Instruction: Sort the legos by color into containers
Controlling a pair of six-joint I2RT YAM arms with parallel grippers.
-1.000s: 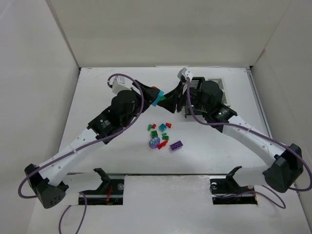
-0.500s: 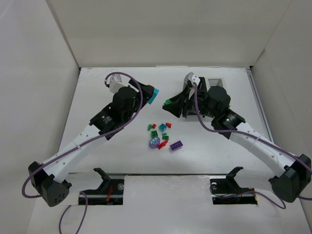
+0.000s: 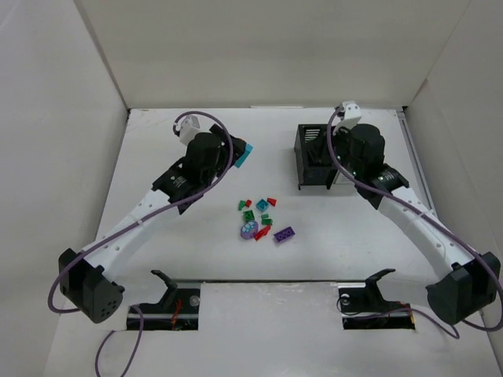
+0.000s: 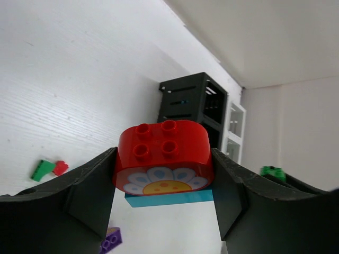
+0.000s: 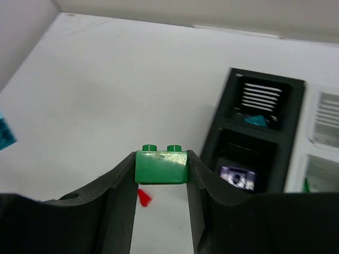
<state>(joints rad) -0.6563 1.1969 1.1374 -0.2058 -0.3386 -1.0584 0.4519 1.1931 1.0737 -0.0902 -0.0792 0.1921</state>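
Parting from their close meeting by the middle of the desk's far edge a second ago, the arms now stand well apart: the right arm has swung toward the far right corner, where the black container (image 3: 313,149) and the white container (image 3: 343,181) sit joined, and the left has drawn back toward the far left. The right pincer (image 5: 161,175) is clenched on a green brick (image 5: 161,166), which in its wrist view hangs just left of the black container rather than above an opening, so the drop looks next. The left pincer (image 4: 163,182) grips a red flower brick (image 4: 161,148) stacked on a teal brick (image 4: 175,197). A teal piece (image 5: 256,120) already lies in the black container. The loose legos (image 3: 261,218) wait mid-desk, clear of both arms; the black container's near wall is the only hurdle
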